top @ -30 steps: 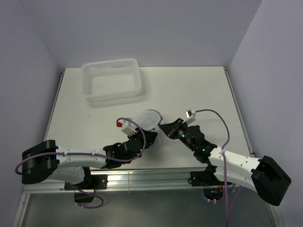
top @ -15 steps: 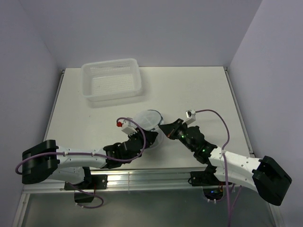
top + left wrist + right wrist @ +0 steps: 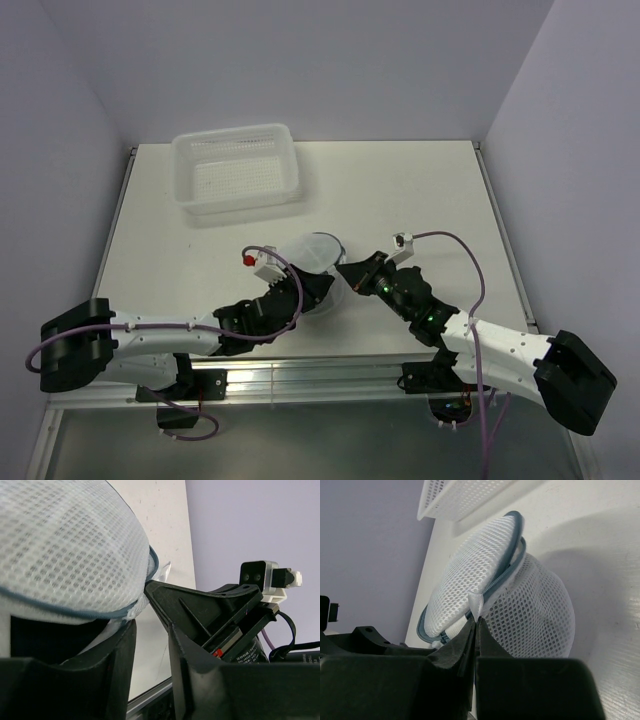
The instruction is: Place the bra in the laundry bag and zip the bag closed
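The laundry bag (image 3: 316, 255) is sitting on the counter (image 3: 430, 190), its zipper rim gaping partly apart; the right end effector (image 3: 475, 622) is pinching closed on a small white tab (image 3: 475, 600) at the bag's zipper seam, on the bag's right side; the left end effector (image 3: 150, 630) is standing at the bag's near side with jaws apart, bare counter showing in the gap, one finger (image 3: 117, 665) just beside the bag's lower edge; a dark patch under the rim, possibly the bra (image 3: 40, 640), is lying inside the bag; a white perforated basket (image 3: 238, 168) is resting well apart from the bag, beyond it to the left.
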Tool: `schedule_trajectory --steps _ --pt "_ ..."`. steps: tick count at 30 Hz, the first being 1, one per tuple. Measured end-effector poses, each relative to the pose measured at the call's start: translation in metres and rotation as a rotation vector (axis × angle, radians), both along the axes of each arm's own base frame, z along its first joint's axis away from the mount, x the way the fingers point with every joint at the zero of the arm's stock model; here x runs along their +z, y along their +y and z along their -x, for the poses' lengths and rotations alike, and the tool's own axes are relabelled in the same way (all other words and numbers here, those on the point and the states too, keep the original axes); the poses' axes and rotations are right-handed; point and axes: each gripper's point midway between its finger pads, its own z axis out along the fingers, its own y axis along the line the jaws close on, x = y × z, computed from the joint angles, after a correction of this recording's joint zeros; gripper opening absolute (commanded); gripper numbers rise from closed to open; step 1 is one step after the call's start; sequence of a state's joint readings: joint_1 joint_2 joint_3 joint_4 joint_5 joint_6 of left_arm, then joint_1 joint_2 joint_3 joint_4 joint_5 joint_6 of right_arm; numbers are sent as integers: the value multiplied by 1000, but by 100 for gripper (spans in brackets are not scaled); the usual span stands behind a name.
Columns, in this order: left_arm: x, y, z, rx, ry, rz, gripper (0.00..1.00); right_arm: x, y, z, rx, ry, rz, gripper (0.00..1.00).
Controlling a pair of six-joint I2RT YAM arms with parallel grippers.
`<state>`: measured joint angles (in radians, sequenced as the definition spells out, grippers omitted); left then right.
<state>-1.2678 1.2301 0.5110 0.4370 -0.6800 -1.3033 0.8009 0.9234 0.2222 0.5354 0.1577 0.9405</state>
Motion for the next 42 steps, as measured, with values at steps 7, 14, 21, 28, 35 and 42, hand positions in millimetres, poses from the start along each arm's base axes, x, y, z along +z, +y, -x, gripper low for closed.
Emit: schedule_trajectory --steps 7,14,21,28,35,42 --pt "-2 -2 -4 -1 1 -4 27 -1 1 2 5 -7 17 0" --pt "-3 -7 -4 -10 12 -13 39 4 -2 4 -1 -26 17 0" --pt "-9 -9 6 -36 22 -40 46 -2 -5 2 -17 -21 48 0" --pt "-14 -10 14 -50 39 -51 44 -4 -6 1 -22 -18 55 0" --pt "-14 -9 12 -41 36 -53 40 -3 -6 1 -20 -22 53 0" --pt "-29 -8 4 -19 47 -86 38 0 -4 8 -2 -42 30 0"
